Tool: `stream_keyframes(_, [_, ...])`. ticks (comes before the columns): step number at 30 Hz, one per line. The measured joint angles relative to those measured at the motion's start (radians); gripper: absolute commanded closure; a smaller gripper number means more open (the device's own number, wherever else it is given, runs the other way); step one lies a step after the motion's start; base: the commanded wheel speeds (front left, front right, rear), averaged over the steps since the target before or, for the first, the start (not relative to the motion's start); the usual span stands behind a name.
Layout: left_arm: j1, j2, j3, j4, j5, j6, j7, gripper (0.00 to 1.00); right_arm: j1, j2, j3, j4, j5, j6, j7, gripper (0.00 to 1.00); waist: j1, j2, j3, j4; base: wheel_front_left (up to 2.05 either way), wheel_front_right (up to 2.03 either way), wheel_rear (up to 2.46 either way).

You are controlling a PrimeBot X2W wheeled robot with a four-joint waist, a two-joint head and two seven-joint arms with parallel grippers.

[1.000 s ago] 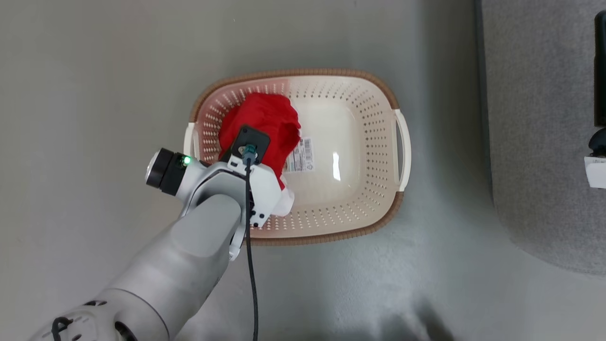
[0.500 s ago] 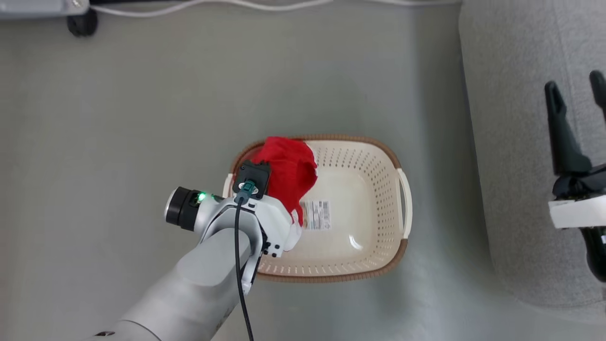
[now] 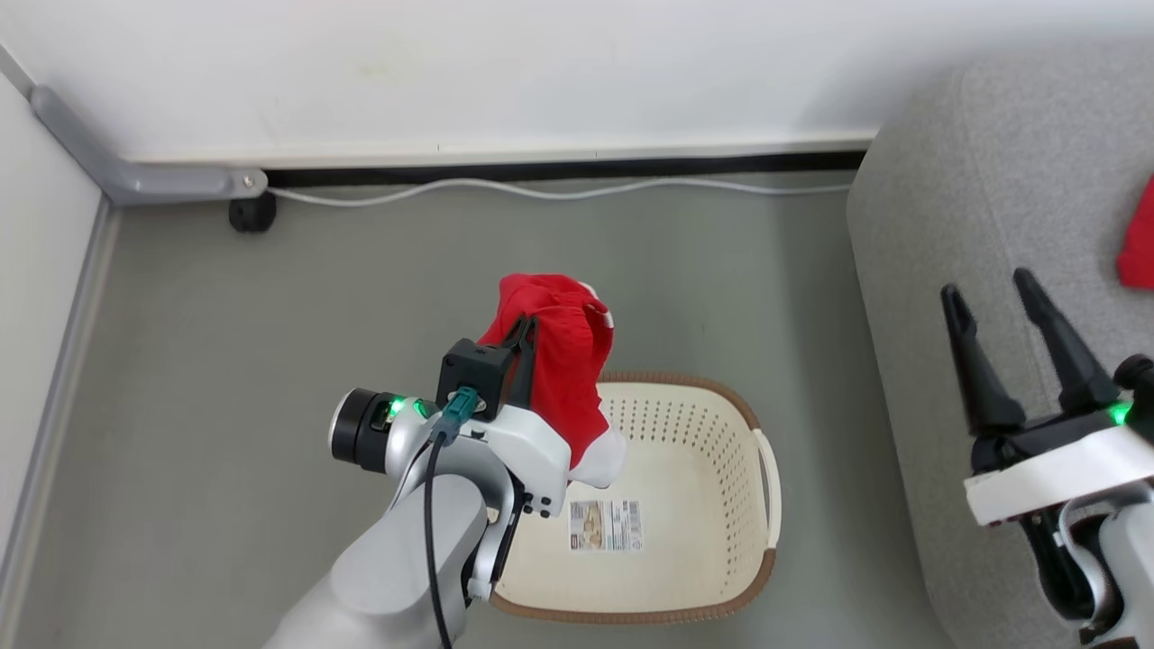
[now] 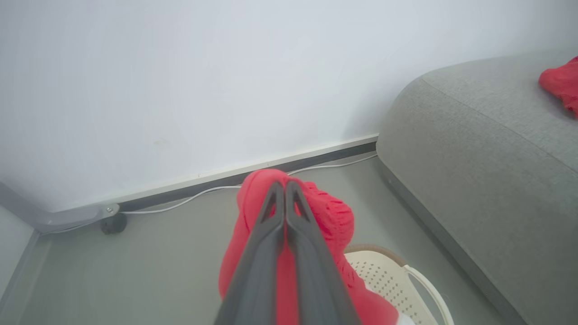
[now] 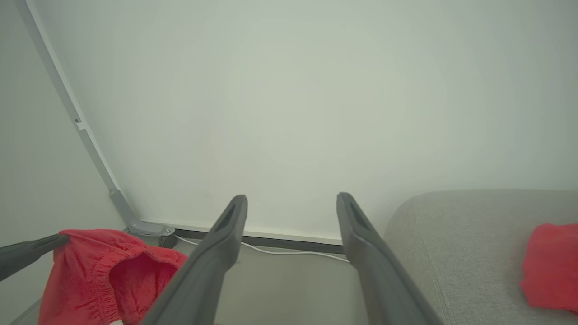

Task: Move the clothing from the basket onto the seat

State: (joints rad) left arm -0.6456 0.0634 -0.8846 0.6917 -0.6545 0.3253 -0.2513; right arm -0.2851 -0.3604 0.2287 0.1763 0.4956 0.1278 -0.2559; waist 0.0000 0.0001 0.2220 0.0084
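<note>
barcode label: paper, stuck on the base of the basket; bars and small print show, but no word or number can be read.
hidden: the left arm's wrist housing covers the basket's near left corner and the lower middle of the held red garment in the head view.
cut off: the second red garment runs out of the head view's right edge; the seat goes on past the right and bottom edges.
hard to make out: no stripes can be made out on the held red garment; its lower end is white.
left gripper: fingers pressed together, pinching a fold at the top of the held red garment.
left arm pose: the pale forearm rises from the head view's bottom edge, wrist bent, fingers aimed up and toward the wall.
right gripper: fingers spread wide with nothing between them, pointing toward the wall above the seat's front edge.
held red garment, place: hangs in the air from the left fingertips, above the basket's left side.
second red garment, place: lies on top of the seat, well apart from the basket.
basket, place: on the grey floor, near the seat but not touching it.
along the wall: a white cable and a dark caster.
</note>
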Motion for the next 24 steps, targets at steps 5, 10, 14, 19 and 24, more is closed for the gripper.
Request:
stream_keyframes(5, [0.069, 0.019, 0.089, -0.095, 0.062, -0.008, 0.0, 1.0, 0.037, 0.03, 0.009, 0.036, -0.014, 0.0, 0.0, 0.0, 0.0, -0.0001, -0.065, -0.002, 0.0, 0.0, 0.0])
stream_keyframes(10, [0.106, 0.035, 0.155, -0.197, 0.119, -0.011, 0.0, 1.0, 0.064, 0.056, 0.011, 0.066, -0.023, 0.0, 0.0, 0.0, 0.0, 0.0, -0.111, -0.006, 0.0, 0.0, 0.0])
stream_keyframes(14, [0.105, 0.049, 0.161, -0.272, 0.17, -0.026, 0.0, 1.0, 0.082, 0.07, 0.012, 0.072, -0.034, 0.0, 0.0, 0.0, 0.0, 0.0, -0.125, -0.01, 0.0, 0.0, 0.0])
stream_keyframes(19, [0.078, 0.057, 0.162, -0.369, 0.203, -0.026, 0.0, 1.0, 0.093, 0.076, 0.012, 0.081, -0.04, 0.0, 0.0, 0.0, -0.0001, -0.0001, -0.129, -0.014, 0.0, 0.0, 0.0])
stream_keyframes(24, [0.004, 0.067, 0.16, -0.472, 0.24, -0.023, 0.014, 1.0, 0.098, 0.077, 0.012, 0.087, -0.04, 0.0, 0.0, 0.0, 0.0, 0.0, -0.128, -0.018, 0.0, 0.0, 0.0])
